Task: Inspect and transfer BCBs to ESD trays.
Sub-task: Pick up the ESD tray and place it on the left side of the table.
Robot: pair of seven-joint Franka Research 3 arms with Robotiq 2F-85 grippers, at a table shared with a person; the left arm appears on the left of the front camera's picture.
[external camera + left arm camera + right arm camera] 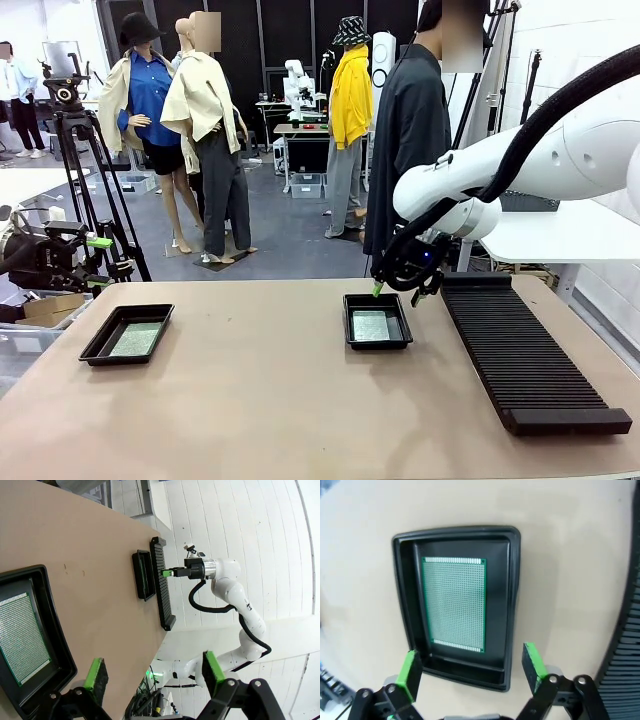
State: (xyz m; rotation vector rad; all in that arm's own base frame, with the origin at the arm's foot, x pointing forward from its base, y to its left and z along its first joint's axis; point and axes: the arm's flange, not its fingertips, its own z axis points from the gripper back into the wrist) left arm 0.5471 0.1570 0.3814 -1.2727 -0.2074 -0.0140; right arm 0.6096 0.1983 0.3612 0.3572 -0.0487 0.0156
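Observation:
Two black ESD trays rest on the tan table: one at the left (100,345), one near the middle (349,325). Each holds a green BCB, the left BCB (136,339) and the middle BCB (371,325). My right gripper (383,287) hovers open just above the far edge of the middle tray; in the right wrist view its gripper (472,667) has empty green fingers (409,672) by the tray rim (515,587). In the left wrist view my left gripper (152,672) stands open beside the left tray (55,630) and its BCB (20,632).
A long black ribbed rack (520,350) lies at the table's right side. A person in dark clothes (410,140) stands at the far edge behind the middle tray. A camera tripod (75,180) stands off the table's left. Bare tabletop (260,400) lies between the trays.

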